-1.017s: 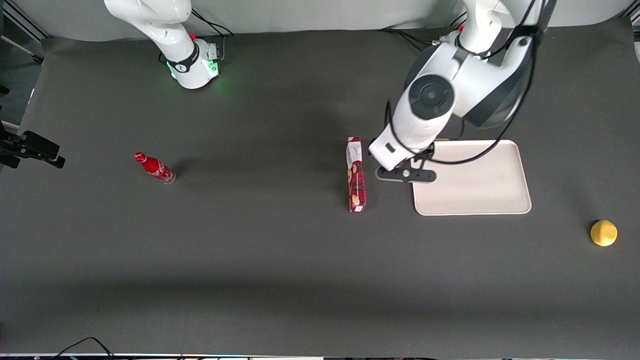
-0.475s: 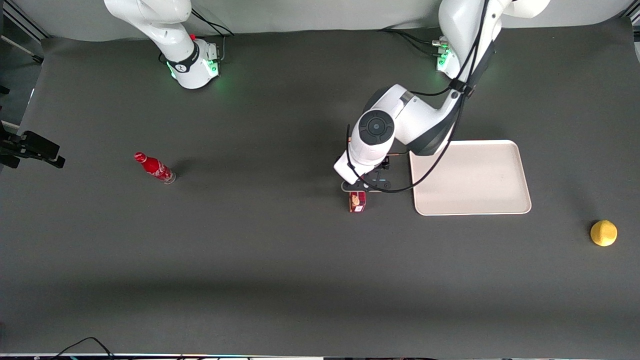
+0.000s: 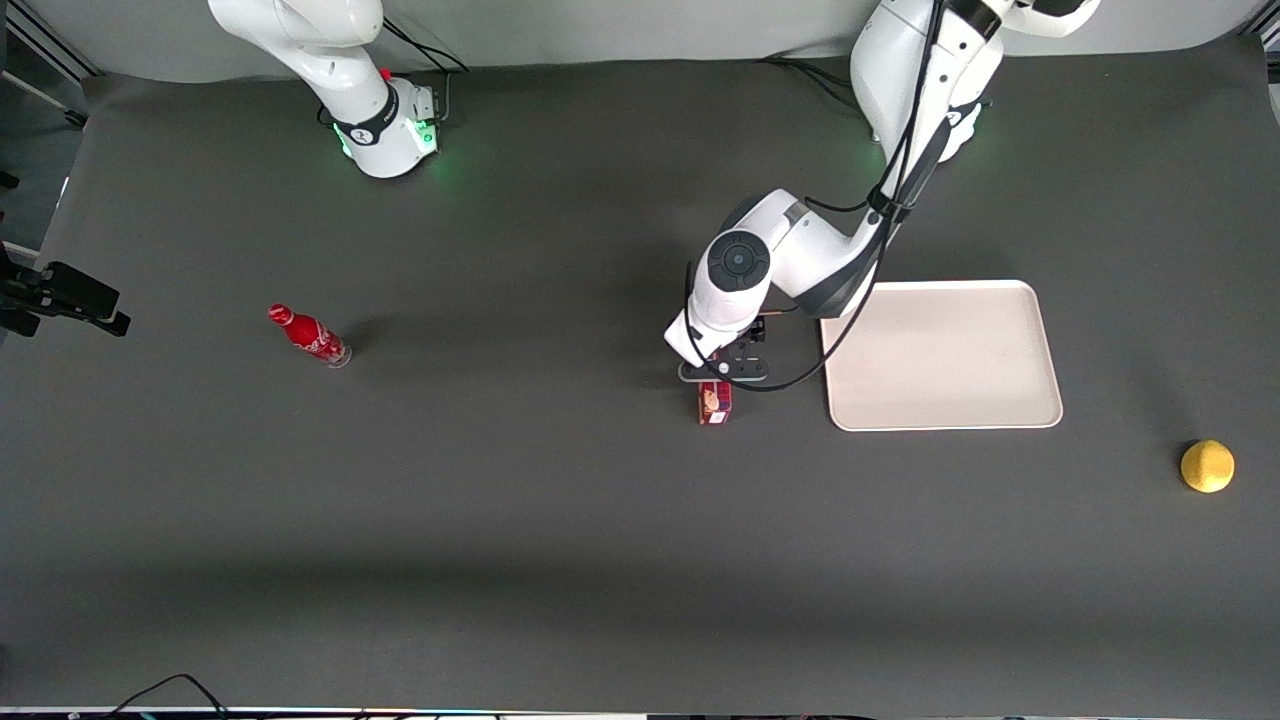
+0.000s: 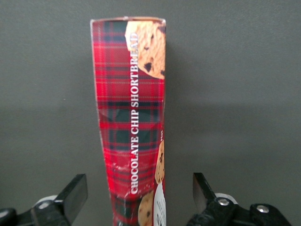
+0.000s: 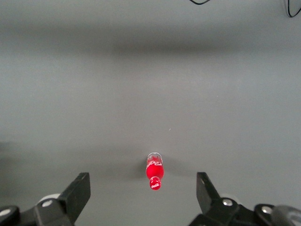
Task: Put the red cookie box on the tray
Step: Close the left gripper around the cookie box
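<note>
With my gripper (image 4: 137,197) spread wide astride the box (image 4: 132,117) at frame centre, I'd drop squarely before clamping.

red bottle (image 3: 309,336) lying down | lemon (image 3: 1207,466) near working arm's end

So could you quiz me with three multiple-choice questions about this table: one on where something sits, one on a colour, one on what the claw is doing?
1. Where is the red cookie box?
A. on the tray
B. on the dark table beside the tray
C. next to the lemon

2. What colour is the tray?
A. pale pinkish-white
B. blue
C. black

3. What state is the gripper in?
A. shut on the box
B. open, a finger on either side of the box
C. holding the bottle

Answers: 1 B, the box lies on the table, off the tray's rim. 2 A, the front view shows it. 3 B, the wrist view shows gaps between both fingers and the box.
</note>
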`<state>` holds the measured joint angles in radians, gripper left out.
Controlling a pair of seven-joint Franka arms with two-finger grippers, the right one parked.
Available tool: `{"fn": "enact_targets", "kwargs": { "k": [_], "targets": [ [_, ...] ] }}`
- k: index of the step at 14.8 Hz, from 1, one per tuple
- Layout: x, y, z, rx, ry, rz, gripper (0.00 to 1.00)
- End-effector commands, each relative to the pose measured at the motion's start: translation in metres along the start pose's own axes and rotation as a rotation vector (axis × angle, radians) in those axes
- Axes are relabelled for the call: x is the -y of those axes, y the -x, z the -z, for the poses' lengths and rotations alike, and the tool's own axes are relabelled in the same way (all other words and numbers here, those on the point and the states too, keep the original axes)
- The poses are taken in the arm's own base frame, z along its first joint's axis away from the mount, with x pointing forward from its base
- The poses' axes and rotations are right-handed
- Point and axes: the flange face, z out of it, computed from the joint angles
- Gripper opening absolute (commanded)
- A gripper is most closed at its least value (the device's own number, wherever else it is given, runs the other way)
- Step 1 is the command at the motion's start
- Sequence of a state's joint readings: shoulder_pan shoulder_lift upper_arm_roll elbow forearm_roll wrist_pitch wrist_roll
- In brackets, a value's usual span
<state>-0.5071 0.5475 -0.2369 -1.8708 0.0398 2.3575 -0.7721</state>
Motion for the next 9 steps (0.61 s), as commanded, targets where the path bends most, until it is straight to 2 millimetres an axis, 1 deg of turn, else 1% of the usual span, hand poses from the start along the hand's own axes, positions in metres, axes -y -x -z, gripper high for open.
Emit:
{"fn": "enact_targets", "kwargs": {
  "k": [1,2,3,4,5,6,7,8,9],
  "targets": [
    [-0.0071,0.0068,-0.0152,-0.026,-0.013,0.012,1.00],
    [-0.0074,0.0066,-0.0157,-0.028,-0.011,0.015,0.99],
    [-0.0070,0.0056,-0.0152,-0.031,-0.007,0.015,0.84],
    [-0.0070,0.0056,-0.0152,-0.031,-0.007,0.015,0.60],
    [-0.0075,0.0051,-0.0145,-0.033,-0.005,0.015,0.42],
    [-0.0075,0.0051,-0.0145,-0.033,-0.005,0.015,0.26],
    [-0.0075,0.0051,-0.0145,-0.033,-0.005,0.017,0.11],
    [-0.0075,0.0051,-0.0145,-0.033,-0.005,0.018,0.00],
    [-0.0066,0.0047,-0.0138,-0.032,-0.007,0.026,0.00]
  ]
}}
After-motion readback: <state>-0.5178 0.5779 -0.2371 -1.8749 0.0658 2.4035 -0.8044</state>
